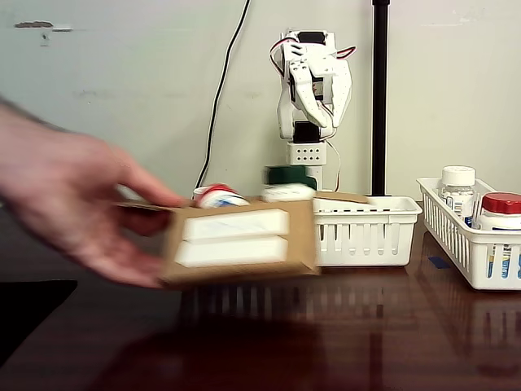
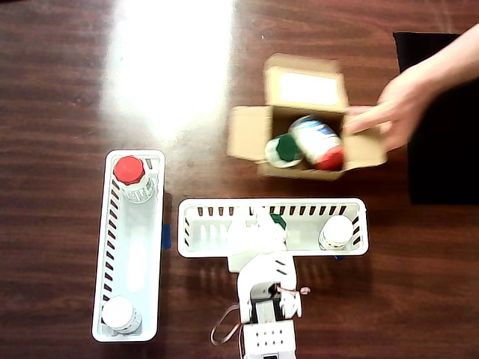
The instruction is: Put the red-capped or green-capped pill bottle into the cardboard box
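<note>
A person's hand (image 1: 73,212) holds the cardboard box (image 1: 236,240) by its side, front of the table; two white labels face the fixed view. The box looks blurred. From overhead the cardboard box (image 2: 251,134) is open, with a green-capped pill bottle (image 2: 283,149) and a red-capped pill bottle (image 2: 320,146) lying inside, the hand (image 2: 393,108) at its right edge. Both bottles poke above the rim: the red-capped bottle (image 1: 218,195) and the green-capped bottle (image 1: 288,176). My gripper (image 1: 317,120) is folded up at the arm's base behind the baskets, tilted nearly level, shut, empty, far from the box.
A white basket (image 2: 194,224) in front of the arm holds a white-capped bottle (image 2: 337,232) and a green cap (image 2: 278,221) partly under the arm. A second basket (image 2: 131,254) holds a red-capped bottle (image 2: 129,170) and a white-capped one (image 2: 120,314). A black mat (image 2: 441,172) lies by the hand.
</note>
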Robot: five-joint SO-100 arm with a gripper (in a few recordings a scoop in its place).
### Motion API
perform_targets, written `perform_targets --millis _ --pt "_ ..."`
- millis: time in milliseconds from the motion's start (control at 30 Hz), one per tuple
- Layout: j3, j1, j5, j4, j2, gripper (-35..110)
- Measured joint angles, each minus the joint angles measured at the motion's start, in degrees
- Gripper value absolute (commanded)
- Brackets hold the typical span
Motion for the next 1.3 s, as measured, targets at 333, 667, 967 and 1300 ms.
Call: perform_targets --millis 333,667,967,1300 --pt "12.74 -2.2 0.0 6.15 16.61 1" --pt "28.92 -1.93 1.05 6.5 32.78 1" --pt "35.33 -5.54 -1.49 11.69 39.37 2" --pt "35.33 -7.65 4.48 26.46 39.37 1"
